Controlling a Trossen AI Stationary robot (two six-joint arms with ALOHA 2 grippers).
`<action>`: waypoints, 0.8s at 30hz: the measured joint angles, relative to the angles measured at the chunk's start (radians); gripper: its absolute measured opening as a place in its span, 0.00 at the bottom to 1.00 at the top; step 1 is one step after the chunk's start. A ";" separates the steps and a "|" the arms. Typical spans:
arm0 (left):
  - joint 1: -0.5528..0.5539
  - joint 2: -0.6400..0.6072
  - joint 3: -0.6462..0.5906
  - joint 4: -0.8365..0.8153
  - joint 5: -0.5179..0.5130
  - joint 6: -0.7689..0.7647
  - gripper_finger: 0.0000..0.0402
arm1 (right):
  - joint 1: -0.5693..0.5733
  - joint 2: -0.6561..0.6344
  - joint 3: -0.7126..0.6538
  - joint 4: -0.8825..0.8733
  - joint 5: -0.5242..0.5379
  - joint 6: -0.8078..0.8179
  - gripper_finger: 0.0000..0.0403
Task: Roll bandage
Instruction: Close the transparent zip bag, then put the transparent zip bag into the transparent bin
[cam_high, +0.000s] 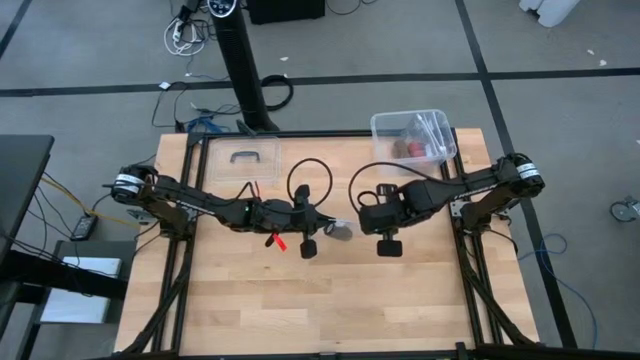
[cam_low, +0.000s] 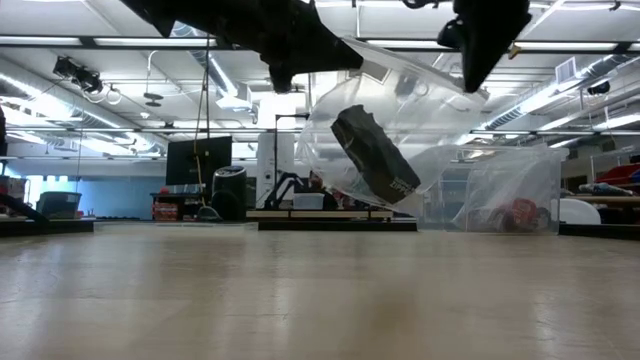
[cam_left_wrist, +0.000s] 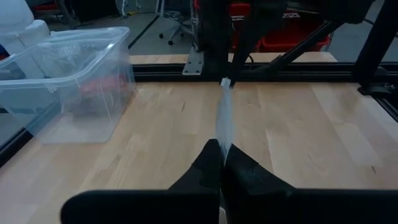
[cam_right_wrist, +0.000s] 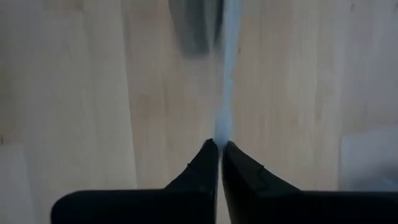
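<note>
Fingers of both grippers pinch the wrapper (cam_low: 400, 120); bandage (cam_low: 375, 155) hangs tilted inside.

The bandage (cam_low: 375, 155) hangs inside a clear wrapper (cam_low: 400, 120) above the table (cam_high: 330, 300), between both arms.

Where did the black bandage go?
The black bandage is inside the clear plastic wrapper, hanging above the middle of the table. The left claw and right claw pinch the wrapper between them.
</note>
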 joint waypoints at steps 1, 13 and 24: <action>0.000 -0.001 0.000 0.000 0.000 0.000 0.01 | 0.003 0.000 -0.001 -0.019 -0.002 0.007 0.04; 0.000 -0.002 0.000 0.002 -0.002 0.000 0.01 | 0.018 0.000 -0.002 -0.048 0.009 0.048 0.06; 0.000 -0.001 0.000 -0.032 -0.001 0.001 0.01 | 0.063 -0.040 0.000 -0.106 0.082 0.138 0.38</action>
